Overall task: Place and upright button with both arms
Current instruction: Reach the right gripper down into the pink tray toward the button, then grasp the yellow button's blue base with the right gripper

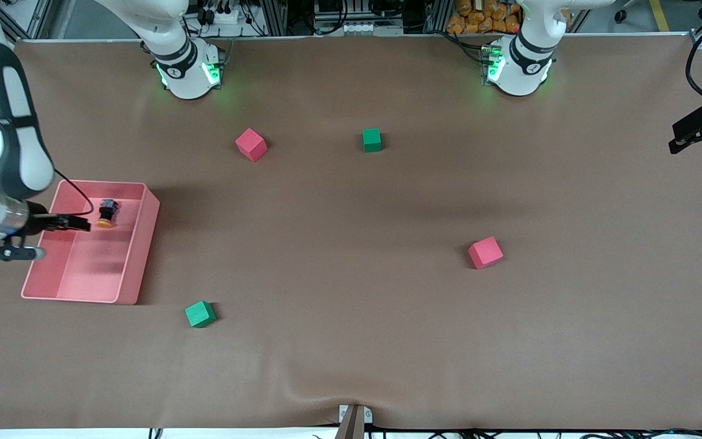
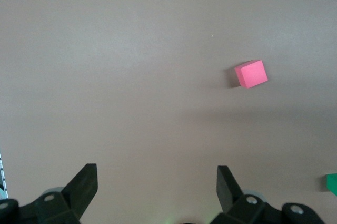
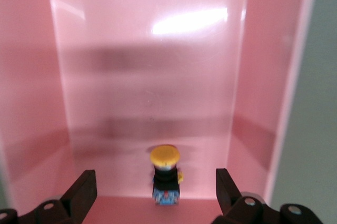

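Observation:
The button (image 1: 106, 214) lies on its side in the pink bin (image 1: 141, 256), at the bin's end farther from the front camera, with its orange cap pointing toward that camera. My right gripper (image 1: 83, 224) is open and above the bin. In the right wrist view the button (image 3: 165, 174) lies between the spread fingers of the right gripper (image 3: 155, 182), and neither finger touches it. My left gripper (image 1: 675, 137) waits open at the left arm's end of the table. The left wrist view shows the left gripper (image 2: 157, 174) holding nothing over bare table.
Two red cubes (image 1: 250, 144) (image 1: 485, 252) and two green cubes (image 1: 372, 139) (image 1: 200, 314) are spread over the brown table. One red cube (image 2: 251, 74) shows in the left wrist view. The bin's walls (image 3: 31, 76) are below the right gripper.

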You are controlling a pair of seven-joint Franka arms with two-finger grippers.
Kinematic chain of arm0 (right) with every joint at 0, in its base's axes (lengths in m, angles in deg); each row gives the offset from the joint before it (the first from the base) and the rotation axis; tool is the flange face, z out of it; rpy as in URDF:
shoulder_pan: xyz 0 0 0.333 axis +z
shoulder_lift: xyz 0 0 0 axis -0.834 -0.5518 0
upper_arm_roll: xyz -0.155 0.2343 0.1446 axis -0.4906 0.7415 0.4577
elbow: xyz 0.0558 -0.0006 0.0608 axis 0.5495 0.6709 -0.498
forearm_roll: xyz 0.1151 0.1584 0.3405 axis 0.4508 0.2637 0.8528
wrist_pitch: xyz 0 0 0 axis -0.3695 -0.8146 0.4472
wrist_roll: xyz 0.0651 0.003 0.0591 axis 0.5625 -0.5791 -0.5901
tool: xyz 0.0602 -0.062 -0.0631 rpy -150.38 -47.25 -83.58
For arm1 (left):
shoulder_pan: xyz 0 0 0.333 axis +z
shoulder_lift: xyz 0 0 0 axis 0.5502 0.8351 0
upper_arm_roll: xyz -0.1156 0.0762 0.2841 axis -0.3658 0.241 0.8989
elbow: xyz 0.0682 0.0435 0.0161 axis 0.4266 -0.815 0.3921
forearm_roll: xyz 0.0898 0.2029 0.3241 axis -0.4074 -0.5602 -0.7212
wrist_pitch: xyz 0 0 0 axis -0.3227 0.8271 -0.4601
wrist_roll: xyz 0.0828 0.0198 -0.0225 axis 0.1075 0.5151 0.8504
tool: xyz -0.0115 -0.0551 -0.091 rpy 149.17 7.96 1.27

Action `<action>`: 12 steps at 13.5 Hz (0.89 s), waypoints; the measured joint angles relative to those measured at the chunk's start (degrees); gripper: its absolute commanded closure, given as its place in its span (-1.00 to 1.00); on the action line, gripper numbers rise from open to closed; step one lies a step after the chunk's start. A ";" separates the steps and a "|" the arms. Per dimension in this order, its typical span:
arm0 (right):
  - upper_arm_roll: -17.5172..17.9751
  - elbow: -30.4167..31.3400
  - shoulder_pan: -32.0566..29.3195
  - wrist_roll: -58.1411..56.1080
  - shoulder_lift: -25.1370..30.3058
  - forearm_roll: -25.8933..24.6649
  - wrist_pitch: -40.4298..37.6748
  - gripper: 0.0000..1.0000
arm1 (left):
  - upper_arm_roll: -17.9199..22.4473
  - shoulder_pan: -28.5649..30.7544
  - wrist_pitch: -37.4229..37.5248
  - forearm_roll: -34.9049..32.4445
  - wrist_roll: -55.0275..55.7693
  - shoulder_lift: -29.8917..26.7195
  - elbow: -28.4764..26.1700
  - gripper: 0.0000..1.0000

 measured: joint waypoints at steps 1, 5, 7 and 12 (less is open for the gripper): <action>0.13 0.56 0.00 -0.17 -1.26 0.00 0.78 -1.00 | -0.01 -0.02 0.00 0.00 0.06 0.00 0.00 -1.00; 0.54 6.09 0.04 -1.49 -2.28 -0.46 5.55 -1.00 | -0.16 -0.68 0.03 0.00 0.56 0.08 -0.01 -1.00; 0.43 8.77 -0.02 -1.53 -2.27 -1.33 8.51 -1.00 | -0.17 -0.66 0.03 0.00 0.62 0.11 -0.02 -1.00; 0.10 10.02 -2.46 -4.76 -2.23 -1.52 9.59 -1.00 | -0.11 -0.56 0.02 0.00 0.62 0.11 -0.01 -1.00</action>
